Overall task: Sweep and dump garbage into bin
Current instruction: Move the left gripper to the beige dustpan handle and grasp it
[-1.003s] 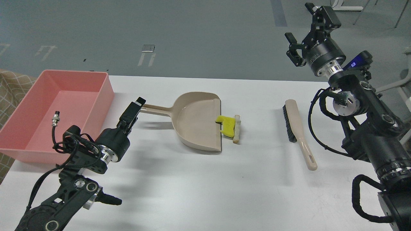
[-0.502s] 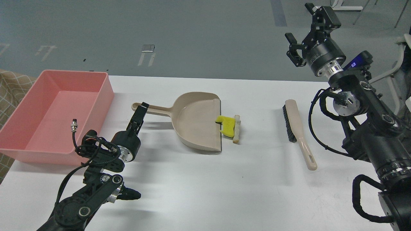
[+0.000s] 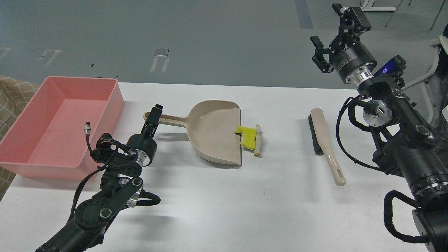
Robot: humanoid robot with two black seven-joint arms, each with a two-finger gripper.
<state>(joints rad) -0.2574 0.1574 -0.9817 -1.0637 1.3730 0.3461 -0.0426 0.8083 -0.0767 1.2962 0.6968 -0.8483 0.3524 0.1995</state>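
Note:
The yellow spongy chunk and the pale bread-like wedge lie side by side on the white table, at the open lip of the beige dustpan. The salmon-pink bin stands at the table's left and looks empty. My left gripper is at the far end of the dustpan's handle; it is dark and seen edge-on, so I cannot tell whether it grips the handle. My right gripper is open and empty, raised high past the table's far right.
A beige hand brush with black bristles lies on the table right of the garbage, handle towards me. The right arm's thick links fill the right edge. A patterned cloth shows behind the bin.
My left arm has moved right and down, lowering its gripper towards the dustpan's handle end. The right arm, dustpan, garbage and brush have not moved.

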